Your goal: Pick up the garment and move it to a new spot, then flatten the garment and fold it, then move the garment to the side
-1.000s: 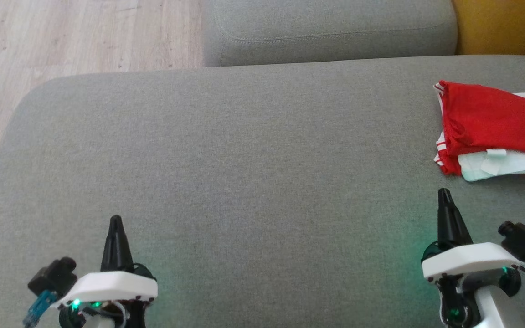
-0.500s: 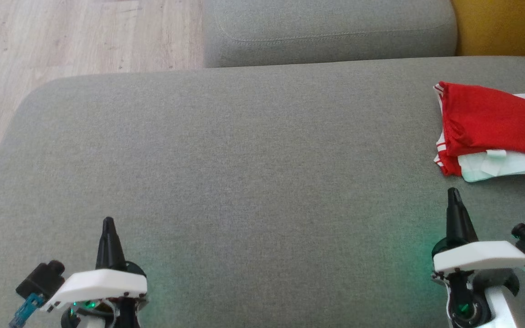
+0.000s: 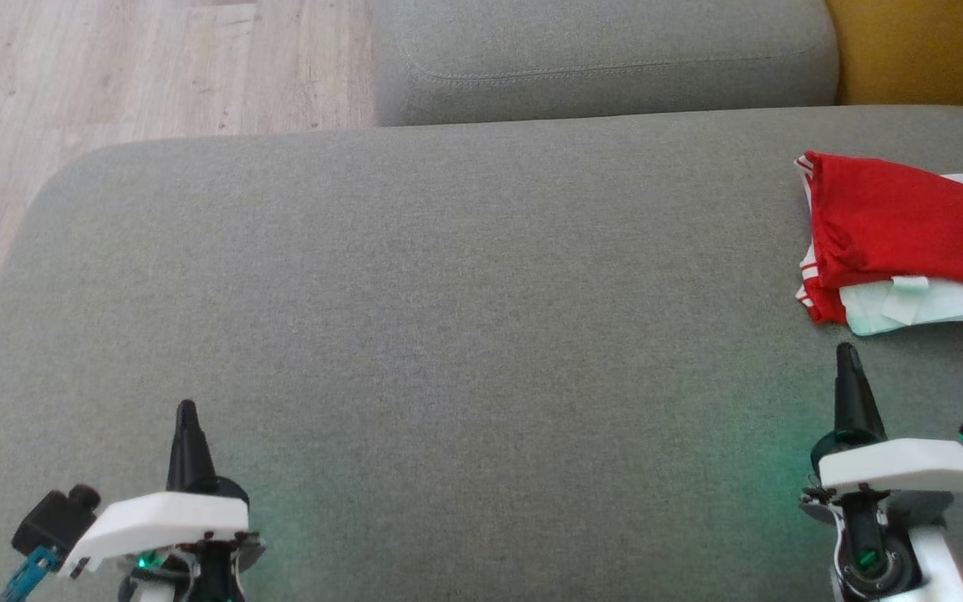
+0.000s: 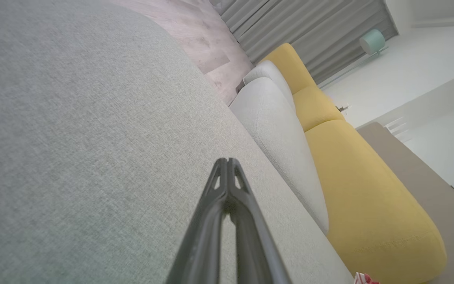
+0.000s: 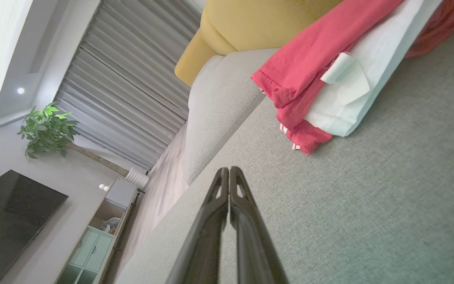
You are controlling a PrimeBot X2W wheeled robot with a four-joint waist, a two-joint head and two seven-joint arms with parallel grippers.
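1. Wood-plank floor (image 3: 114, 67): pale, matte, top left of the head view.
2. Left fingers (image 3: 187, 418): long dark tapered pair, pressed fully together to a single point and holding nothing. They sit over the near-left part of the seat. The left wrist view (image 4: 227, 161) shows the tips meeting, with slim cut-outs just behind them.
3. Seat cushion (image 3: 448, 293): wide grey woven fabric, flat top, rounded far-left corner.
4. Back cushion (image 3: 598, 50): same grey weave, stitched seam along its front edge, butting against the far side of the seat.
5. Garment (image 3: 891, 217): folded red cloth with white-striped edging. A white layer with a small label pokes out at its near edge. It lies flat at the far right of the seat, cut by the frame edge.
6. Right fingers (image 3: 848, 368): also closed tight and empty, tip near the garment's near edge but apart from it.
7. Yellow cushion (image 3: 924, 50): smooth mustard fabric, top right.
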